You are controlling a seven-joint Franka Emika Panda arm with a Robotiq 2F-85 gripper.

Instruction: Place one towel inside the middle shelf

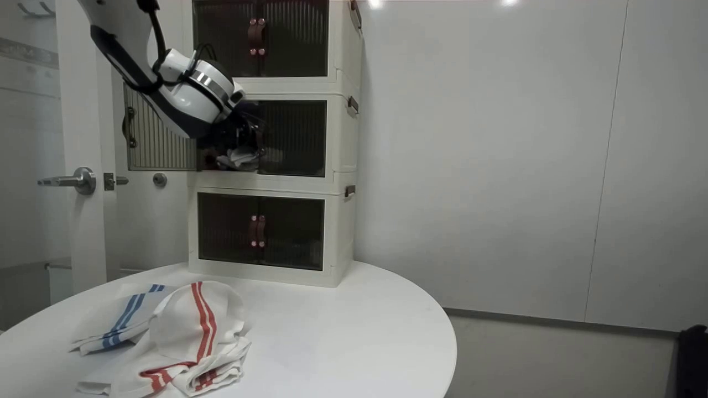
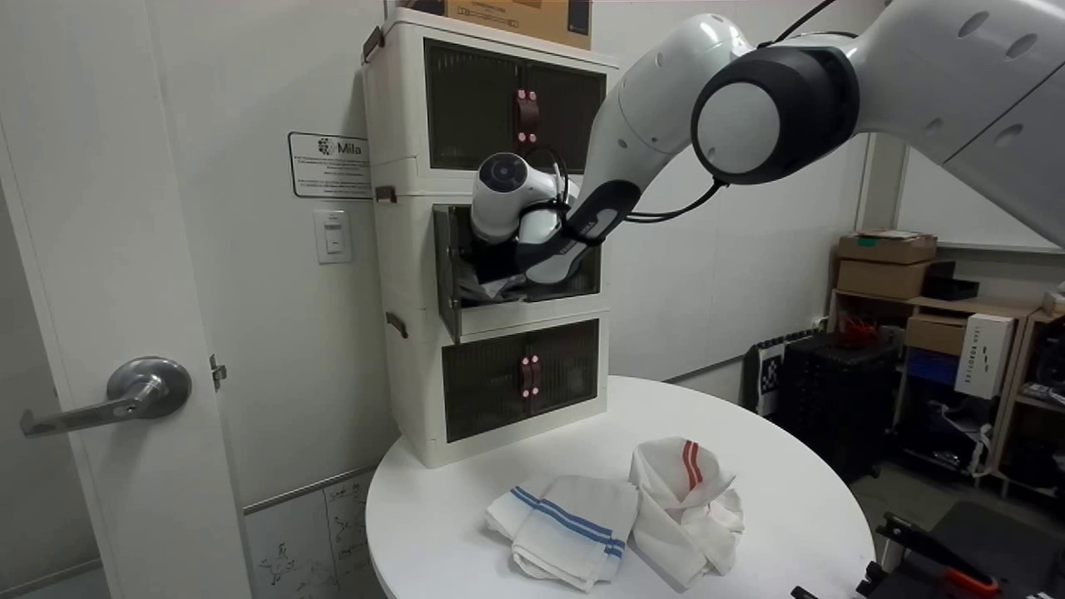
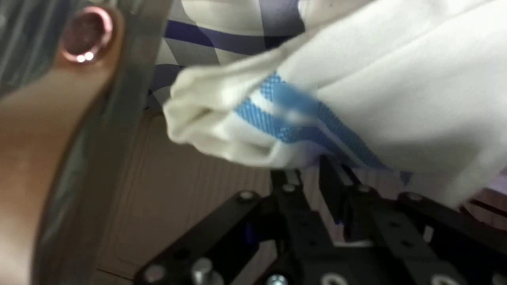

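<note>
The middle shelf (image 1: 265,181) is the middle box of a white stack and also shows in an exterior view (image 2: 532,316). Its left door is swung open. My gripper (image 3: 306,168) is inside that opening, dark and hard to make out in both exterior views. In the wrist view its fingers are partly apart with a gap between them. A white towel with blue stripes (image 3: 356,75) lies bunched against the fingertips; some white cloth (image 1: 242,159) shows in the opening. A blue-striped towel (image 2: 570,532) and a red-striped towel (image 2: 686,491) lie on the table.
The ribbed right door (image 1: 166,138) has a brown strap handle (image 3: 47,118), close beside my gripper in the wrist view. The shelf's right door (image 1: 296,138) is shut. Checked dark-blue and white cloth (image 3: 225,37) lies behind the towel. The round white table (image 1: 354,331) carries the stack.
</note>
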